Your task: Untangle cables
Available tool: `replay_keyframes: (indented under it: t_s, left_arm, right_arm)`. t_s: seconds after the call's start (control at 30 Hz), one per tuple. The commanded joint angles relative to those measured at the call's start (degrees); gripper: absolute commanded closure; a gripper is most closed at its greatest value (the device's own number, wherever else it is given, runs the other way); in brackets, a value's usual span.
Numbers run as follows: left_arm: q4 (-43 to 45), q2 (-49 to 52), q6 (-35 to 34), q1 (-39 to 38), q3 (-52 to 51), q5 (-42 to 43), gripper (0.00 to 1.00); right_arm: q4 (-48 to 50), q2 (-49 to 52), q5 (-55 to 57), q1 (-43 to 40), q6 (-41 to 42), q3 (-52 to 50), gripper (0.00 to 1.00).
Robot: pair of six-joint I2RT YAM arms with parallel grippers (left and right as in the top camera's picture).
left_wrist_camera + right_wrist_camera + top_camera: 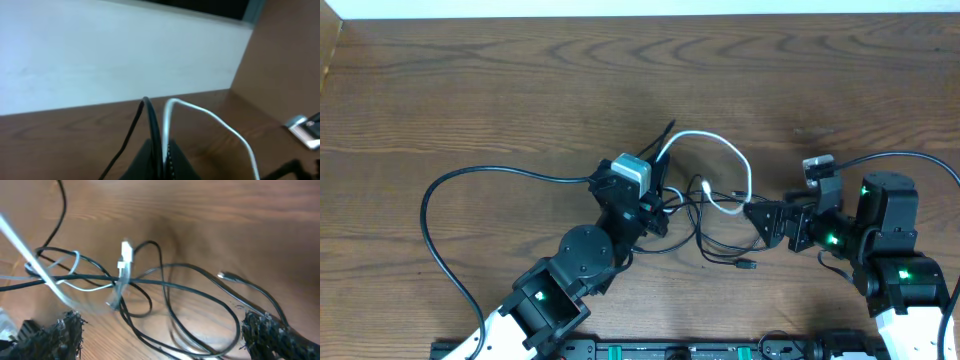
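Left gripper (663, 205) is closed, clamped on the cables (715, 235). In the left wrist view a black cable (150, 117) and the white cable (748, 178) rise side by side out of its shut jaws. Right gripper (756, 220) has its jaws wide apart and holds nothing. It points toward 9 o'clock, and its wrist view shows the crossing black loops and a white plug (126, 252) lying ahead between its two fingers. From overhead, the knot hangs in the air between the grippers, at 9 o'clock from the right one and 3 to 4 o'clock from the left. Its long axis runs roughly 9 to 3, and the white loop arches toward 12. The right arm is the free one and near the loose strands. As I read it, the next move is a short advance toward 9, closing on one strand.
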Motion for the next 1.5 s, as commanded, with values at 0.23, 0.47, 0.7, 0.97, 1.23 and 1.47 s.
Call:
replay_keyframes:
  t_s: [0.23, 0.47, 0.7, 0.97, 1.23, 1.47]
  left_arm:
    - [-6.5, -0.5, -3.8, -0.2, 0.7, -2.4, 0.93]
    - [-6.7, -0.5, -20.4, -0.2, 0.7, 3.8, 0.93]
    - [-6.7, 0.8, -39.6, -0.2, 0.7, 11.9, 0.93]
    - [-4.2, 2.2, -53.8, -0.2, 0.7, 12.8, 0.93]
    - [2.9, 2.2, -56.7, -0.2, 0.7, 12.8, 0.92]
    - [3.1, 2.3, -61.9, -1.2, 0.7, 13.1, 0.92]
  right_arm:
    - [-4.2, -0.5, -14.1, -0.1, -8.7, 0.8, 0.02]
    - [-4.7, -0.5, -26.5, -0.1, -17.9, 0.8, 0.08]
    - [-4.7, -0.5, -26.6, 0.0, -17.9, 0.8, 0.09]
    - [-4.6, -0.5, -26.5, 4.4, -20.9, 0.8, 0.07]
    - [0.3, -0.5, -26.3, 8.7, -21.3, 0.8, 0.04]
    - [9.0, 0.2, -26.1, 11.4, -19.2, 0.8, 0.04]
